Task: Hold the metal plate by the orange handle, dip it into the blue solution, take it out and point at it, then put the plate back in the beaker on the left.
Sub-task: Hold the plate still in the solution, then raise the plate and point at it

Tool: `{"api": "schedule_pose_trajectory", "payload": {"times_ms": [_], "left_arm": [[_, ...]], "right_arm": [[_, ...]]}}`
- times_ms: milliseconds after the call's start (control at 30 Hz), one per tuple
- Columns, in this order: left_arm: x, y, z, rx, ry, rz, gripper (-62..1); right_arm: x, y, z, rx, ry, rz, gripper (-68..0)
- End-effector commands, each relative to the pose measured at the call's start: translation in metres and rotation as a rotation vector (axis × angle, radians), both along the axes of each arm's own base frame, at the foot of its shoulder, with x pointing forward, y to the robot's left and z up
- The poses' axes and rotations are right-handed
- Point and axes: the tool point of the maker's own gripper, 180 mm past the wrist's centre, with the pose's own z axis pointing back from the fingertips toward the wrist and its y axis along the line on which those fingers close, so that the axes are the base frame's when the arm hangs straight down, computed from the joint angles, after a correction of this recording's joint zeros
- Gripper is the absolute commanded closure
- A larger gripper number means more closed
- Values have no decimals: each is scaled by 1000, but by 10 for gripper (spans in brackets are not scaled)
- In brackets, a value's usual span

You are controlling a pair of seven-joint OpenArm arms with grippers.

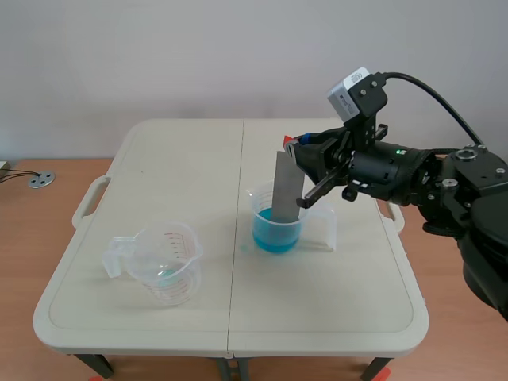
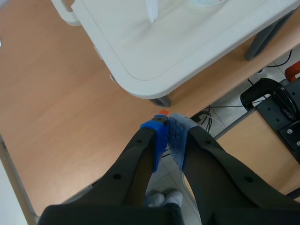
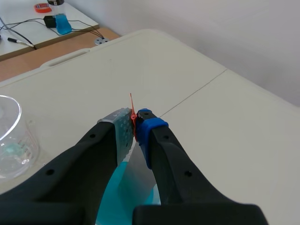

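The right gripper [image 3: 136,124] sits closest in its own wrist view, its two fingers clenched on the thin orange handle [image 3: 132,108], of which only a sliver sticks out past the pads. Most of the metal plate [image 1: 286,190] is hidden under those fingers there. The scene view shows it better: a grey strip hanging nearly upright from the grip, with its lower end down in the blue solution [image 1: 275,236]. How deep it goes is hard to tell through the liquid. The plate stands inside the clear beaker [image 1: 278,208] right of the table's middle seam, directly below the gripper. The beaker's handle points toward the right arm.

The empty measuring beaker [image 1: 163,266] stands well apart on the left half of the white folding table [image 1: 182,159]. In the right wrist view it is cut off, with only part of its rim visible.

The left gripper [image 2: 168,136] does not appear in the scene view. Its wrist view shows it with its blue pads pressed together on nothing, hanging off the table, with a table corner ahead of it and the floor beneath.
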Motion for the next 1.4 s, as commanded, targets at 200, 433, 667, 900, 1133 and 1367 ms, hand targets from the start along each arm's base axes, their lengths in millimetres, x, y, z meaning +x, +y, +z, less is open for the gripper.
{"api": "schedule_pose_trajectory", "payload": {"times_ms": [200, 433, 667, 900, 1133, 1367], "left_arm": [[5, -2, 5, -14, -25, -1, -29], [8, -3, 7, -19, -37, -5, -29], [23, -6, 15, -28, -83, -19, -29], [47, -12, 27, -43, -159, -43, -29], [79, -24, 46, -68, -262, -69, -29], [106, -52, 54, -89, -293, -155, -29]], "right_arm": [[3, 4, 42, 24, -119, 30, -13], [1, 9, 59, 24, -171, 44, -13], [-8, 13, 72, 14, -210, 60, -13], [-19, 17, 90, -3, -269, 81, -13], [-24, 17, 110, -15, -326, 78, -13], [-27, 19, 128, -19, -379, 82, -13]]}}
